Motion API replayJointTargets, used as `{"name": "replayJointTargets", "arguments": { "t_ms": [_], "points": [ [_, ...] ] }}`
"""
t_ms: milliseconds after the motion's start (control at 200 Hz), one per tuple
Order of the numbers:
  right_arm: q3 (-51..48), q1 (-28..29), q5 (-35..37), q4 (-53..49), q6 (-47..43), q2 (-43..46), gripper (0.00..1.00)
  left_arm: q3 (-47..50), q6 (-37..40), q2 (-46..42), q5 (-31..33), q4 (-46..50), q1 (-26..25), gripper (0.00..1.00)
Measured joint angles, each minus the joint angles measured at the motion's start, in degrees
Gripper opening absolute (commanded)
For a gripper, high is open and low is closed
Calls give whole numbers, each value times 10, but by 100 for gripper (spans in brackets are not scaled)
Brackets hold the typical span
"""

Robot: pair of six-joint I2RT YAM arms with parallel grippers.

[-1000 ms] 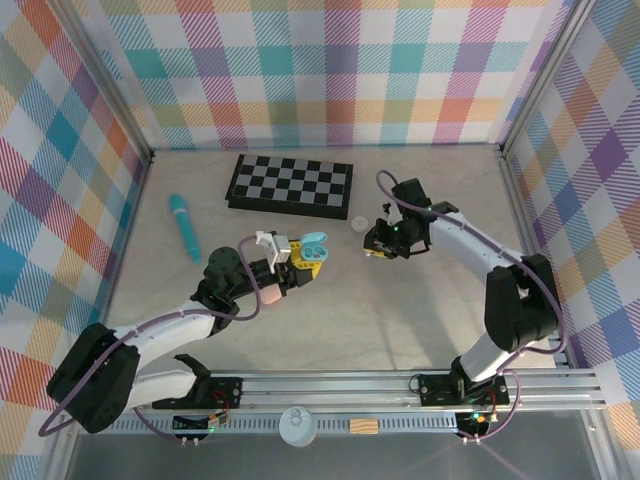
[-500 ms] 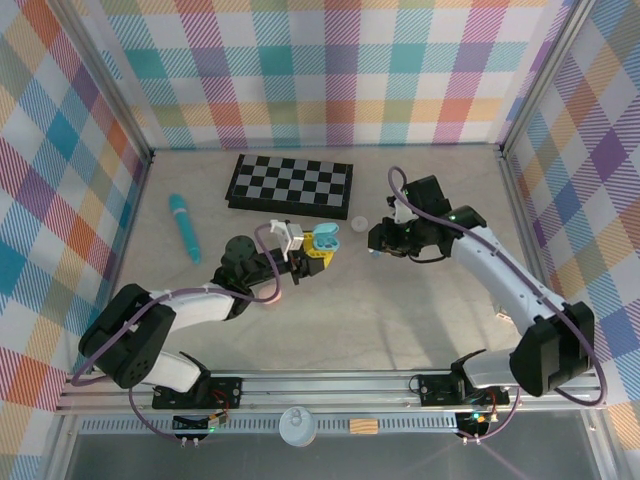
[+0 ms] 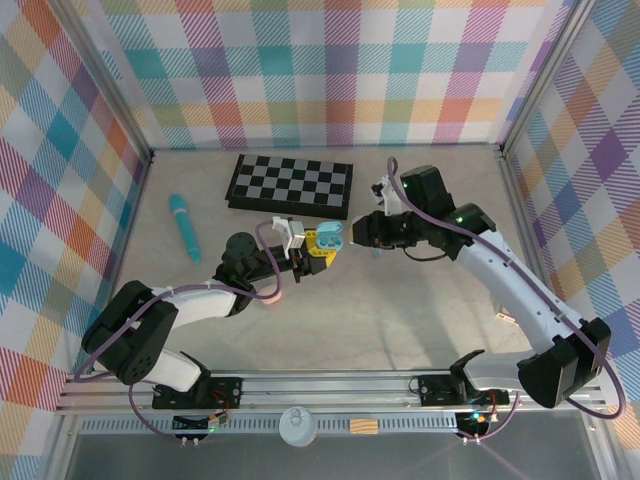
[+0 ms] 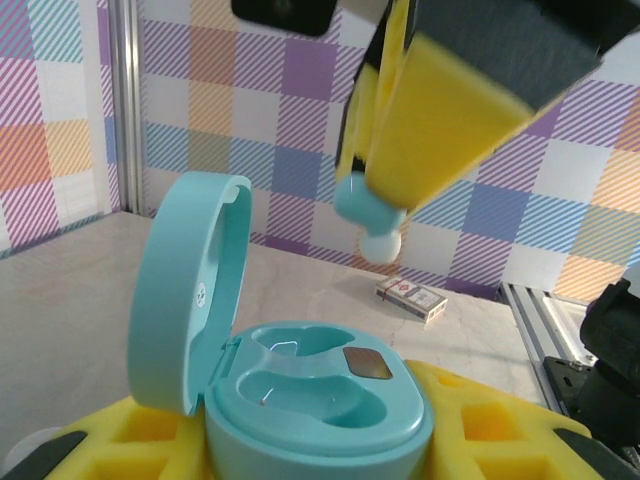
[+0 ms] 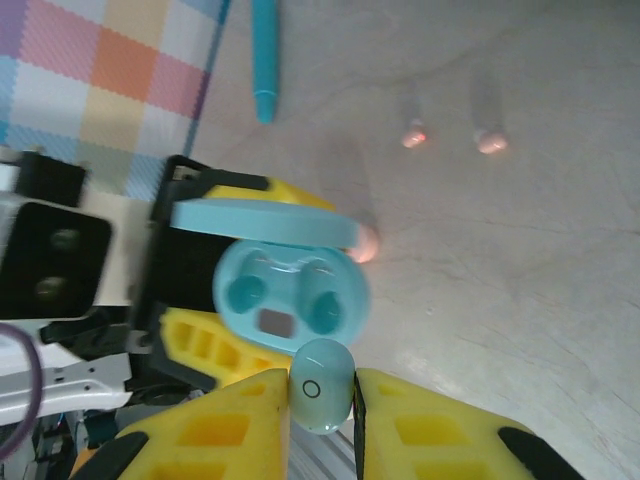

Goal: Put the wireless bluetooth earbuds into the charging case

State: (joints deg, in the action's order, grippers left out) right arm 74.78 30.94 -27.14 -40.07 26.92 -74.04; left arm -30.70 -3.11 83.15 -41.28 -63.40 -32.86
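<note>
**Jaws.** The right jaws pinch one light blue earbud (image 5: 322,398) between their yellow pads (image 5: 228,428). The left jaws are closed on the base of the teal charging case (image 4: 320,400). Its lid (image 4: 190,290) stands open and both wells are empty. The earbud (image 4: 365,205) hangs above the case, white tip down, not touching it.

**Change.** Over the last second the left arm has moved the case (image 3: 328,238) only slightly. The right jaws have risen and shifted slightly left, close beside the case.

**Surroundings.** The counter (image 3: 400,300) is pale and stone-patterned. A folded chessboard (image 3: 290,185) lies just beyond the case. A teal stick (image 3: 184,226) lies well to the left of the case. Pastel plaid walls (image 3: 320,70) close three sides. An aluminium rail (image 3: 330,385) runs along the near edge.

**Arm pose.** The left arm (image 3: 190,305) is held well above the counter, with its forearm aimed at the case. The right arm (image 3: 510,280) rises from its base, bends toward the right wall and reaches left to the case.
</note>
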Motion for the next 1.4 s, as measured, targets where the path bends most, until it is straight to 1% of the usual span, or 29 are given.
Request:
{"name": "replayJointTargets", "arguments": {
  "t_ms": [185, 425, 1400],
  "points": [
    [26, 14, -15, 7, -9, -25, 23, 0, -1, 0, -11, 0, 0, 30],
    [30, 18, -19, 10, -18, -56, 23, 0, -5, -12, -13, 0, 0, 30],
    [33, 26, -27, -4, -24, -63, 23, 0, -4, -15, -11, 0, 0, 30]
  ]
}}
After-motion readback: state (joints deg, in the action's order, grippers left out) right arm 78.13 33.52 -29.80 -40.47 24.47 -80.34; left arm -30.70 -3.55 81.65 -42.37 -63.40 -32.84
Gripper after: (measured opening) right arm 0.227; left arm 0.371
